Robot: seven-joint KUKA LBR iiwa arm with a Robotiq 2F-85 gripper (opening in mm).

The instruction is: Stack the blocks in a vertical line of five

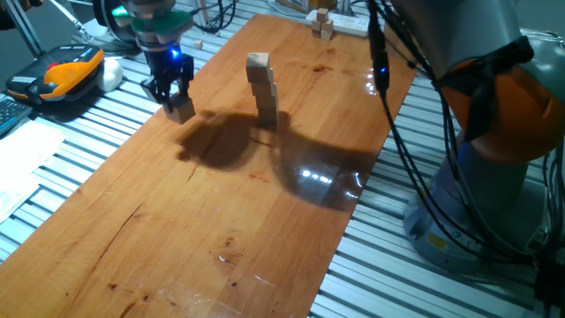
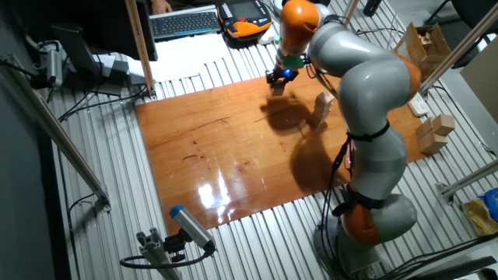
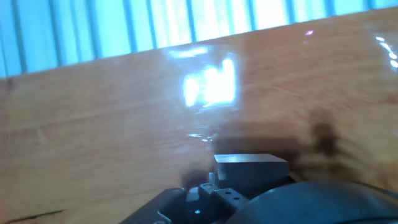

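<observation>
Fingers (image 1: pixel 181 95) clamp block (image 1: pixel 182 109); no legible writing anywhere.

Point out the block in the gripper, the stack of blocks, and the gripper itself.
held block (image 1: pixel 183 109), one fixed view, its front face below the fingers.
stack of blocks (image 1: pixel 263 89), one fixed view, middle of the column.
gripper (image 1: pixel 170 89), one fixed view, between the two dark fingers.

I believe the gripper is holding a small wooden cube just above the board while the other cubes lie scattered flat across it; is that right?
Not quite. The gripper does hold a small cube above the board, but the other cubes are not scattered: they stand as one upright stack and a separate small pile, as one fixed view shows.
</observation>
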